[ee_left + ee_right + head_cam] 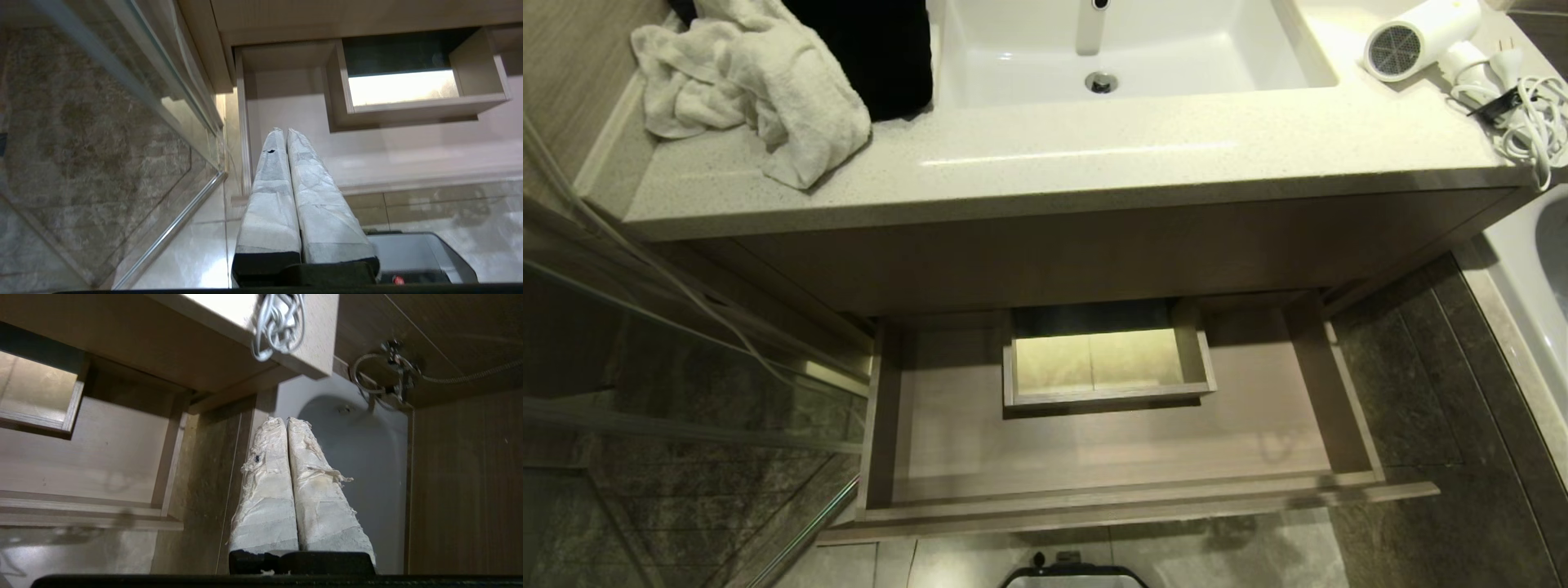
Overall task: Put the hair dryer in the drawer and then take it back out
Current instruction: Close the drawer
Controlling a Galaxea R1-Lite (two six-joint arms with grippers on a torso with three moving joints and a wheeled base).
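I saw the white hair dryer [1421, 37] lying on its side on the vanity top, grey grille facing front, its bundled cord [1523, 114] draped over the edge, above my right gripper [286, 421]. The light-wood drawer [1111, 498] stood pulled open, empty, beside that gripper.

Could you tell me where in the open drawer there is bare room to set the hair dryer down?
The drawer floor is bare on both sides of the boxed cut-out at its back middle, and along the whole front strip between the cut-out and the drawer front. The cut-out itself blocks the back middle. The hair dryer lies on the countertop by the sink, its cord at the counter's right edge.
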